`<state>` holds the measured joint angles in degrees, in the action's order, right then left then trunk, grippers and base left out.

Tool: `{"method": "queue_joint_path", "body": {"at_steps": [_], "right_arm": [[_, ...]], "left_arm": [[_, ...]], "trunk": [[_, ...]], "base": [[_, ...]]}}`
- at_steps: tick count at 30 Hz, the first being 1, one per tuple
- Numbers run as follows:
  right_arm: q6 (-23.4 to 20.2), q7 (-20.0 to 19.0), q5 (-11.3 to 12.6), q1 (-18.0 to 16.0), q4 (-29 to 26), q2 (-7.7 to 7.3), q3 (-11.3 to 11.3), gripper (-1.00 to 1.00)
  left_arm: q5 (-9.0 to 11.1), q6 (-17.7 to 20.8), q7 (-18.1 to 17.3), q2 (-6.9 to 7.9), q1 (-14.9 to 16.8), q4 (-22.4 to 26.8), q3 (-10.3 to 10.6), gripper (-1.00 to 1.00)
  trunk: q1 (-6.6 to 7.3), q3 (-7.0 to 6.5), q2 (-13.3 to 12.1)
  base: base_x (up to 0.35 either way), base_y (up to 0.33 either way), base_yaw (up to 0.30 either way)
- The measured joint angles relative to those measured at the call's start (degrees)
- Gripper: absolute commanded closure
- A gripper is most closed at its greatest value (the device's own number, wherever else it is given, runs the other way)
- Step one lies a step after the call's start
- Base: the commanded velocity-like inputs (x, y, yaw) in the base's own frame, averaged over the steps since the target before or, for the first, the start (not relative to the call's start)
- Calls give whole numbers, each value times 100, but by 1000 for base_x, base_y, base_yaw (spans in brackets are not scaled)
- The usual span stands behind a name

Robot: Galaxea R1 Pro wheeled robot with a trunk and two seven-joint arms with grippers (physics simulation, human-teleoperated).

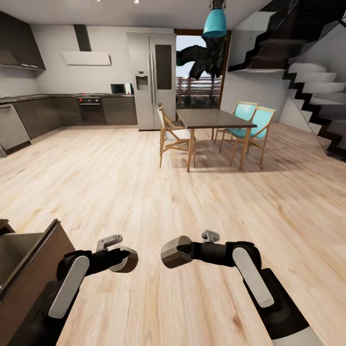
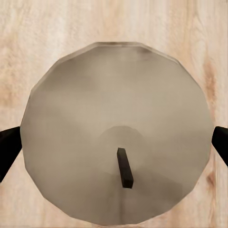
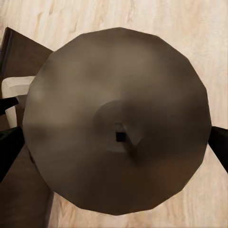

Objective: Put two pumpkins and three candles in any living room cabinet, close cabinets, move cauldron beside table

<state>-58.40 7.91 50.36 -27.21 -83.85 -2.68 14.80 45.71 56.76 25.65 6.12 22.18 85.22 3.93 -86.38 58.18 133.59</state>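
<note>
Each gripper holds a short cream candle over the wooden floor. My left gripper is shut on one candle; in the left wrist view that candle shows its top and dark wick between black fingertips. My right gripper is shut on another candle, seen end-on in the right wrist view between its fingertips. The dark brown cabinet stands just left of my left arm, open with its pale interior showing; it also appears behind the right candle.
Wide bare wooden floor stretches ahead. A dining table with wooden and teal chairs stands at the far middle right. Kitchen counters and a fridge line the back left. Stairs rise at the right.
</note>
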Motion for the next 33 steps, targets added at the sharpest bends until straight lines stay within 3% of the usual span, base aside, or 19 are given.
{"method": "queue_joint_path", "body": {"at_steps": [7, 20, 33], "right_arm": [[-5, 0, 47, 1, -1, -21, -11, 100], [-3, 0, 38, 1, -1, -27, -18, 100], [-11, 1, -25, 0, -1, -17, -11, 100]], "left_arm": [[-3, 1, 0, 0, 1, -1, 1, 100], [2, 0, 0, -6, 1, -9, 12, 100], [20, -6, -2, -8, 0, -15, 16, 100]], "trunk": [[0, 0, 0], [0, 0, 0], [-2, 0, 0]], "base": [[330, 0, 217], [330, 0, 49], [273, -48, 263]]}}
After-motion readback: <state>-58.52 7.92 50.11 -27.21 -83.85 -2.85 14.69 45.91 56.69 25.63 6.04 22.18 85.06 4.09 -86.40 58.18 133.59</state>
